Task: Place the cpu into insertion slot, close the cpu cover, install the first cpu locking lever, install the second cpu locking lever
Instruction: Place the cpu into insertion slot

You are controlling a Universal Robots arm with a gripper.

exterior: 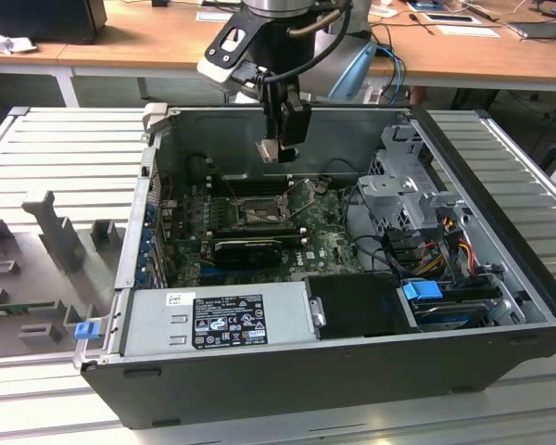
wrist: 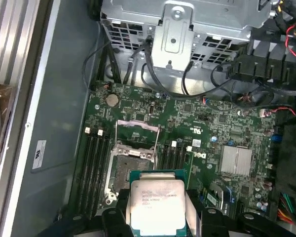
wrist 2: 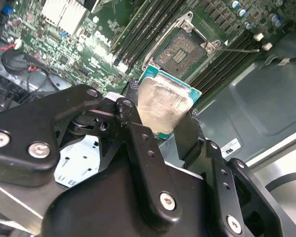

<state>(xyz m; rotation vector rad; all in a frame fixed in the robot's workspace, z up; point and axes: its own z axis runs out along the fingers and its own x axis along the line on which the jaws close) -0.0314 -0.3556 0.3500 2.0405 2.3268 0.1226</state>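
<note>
- Even, diffuse room light from above fills the exterior view; the ribbed metal table (exterior: 65, 158) shines pale, while the inside of the open computer case (exterior: 259, 371) lies in soft shadow.
- In the second wrist view, a milky sheen glares off the cpu (wrist 2: 163, 96), and the heatsink (wrist 2: 64, 12) washes out to white.
- The gripper (wrist 2: 162, 109), close to the lens, looks slightly soft.
- In the first wrist view, the motherboard (wrist: 207, 128) is flatly lit and the cables (wrist: 266, 74) sink into darkness.
</note>
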